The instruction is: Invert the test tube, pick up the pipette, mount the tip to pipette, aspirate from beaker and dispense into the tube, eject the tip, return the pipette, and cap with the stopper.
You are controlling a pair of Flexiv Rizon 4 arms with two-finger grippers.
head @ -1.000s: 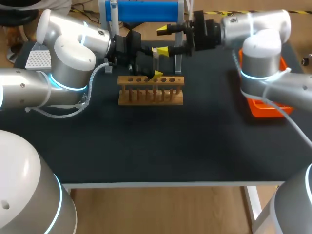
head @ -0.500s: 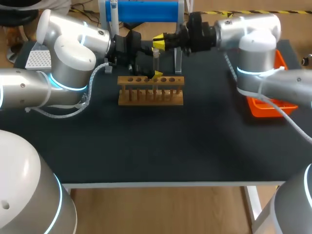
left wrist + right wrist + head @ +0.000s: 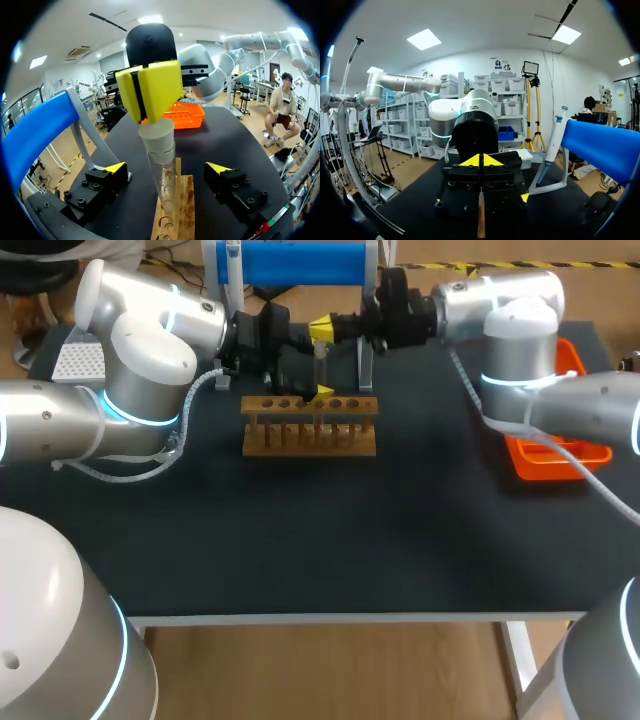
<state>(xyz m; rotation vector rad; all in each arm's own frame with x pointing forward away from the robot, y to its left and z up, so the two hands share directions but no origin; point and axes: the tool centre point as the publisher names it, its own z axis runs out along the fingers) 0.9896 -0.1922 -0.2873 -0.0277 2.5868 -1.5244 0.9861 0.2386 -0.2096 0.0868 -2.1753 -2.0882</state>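
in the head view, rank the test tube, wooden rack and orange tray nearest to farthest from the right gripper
1. test tube: directly under the right gripper, which is shut just above the stopper.
2. wooden rack: holds the tube, just toward the table's front.
3. orange tray: far off at the table's right edge.

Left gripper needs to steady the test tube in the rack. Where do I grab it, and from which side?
Grip the test tube on its bare glass between the stopper and the rack, level, from the side of the left gripper. The tube stands upright; the right gripper is just above its top, and the open left fingers flank that stretch.
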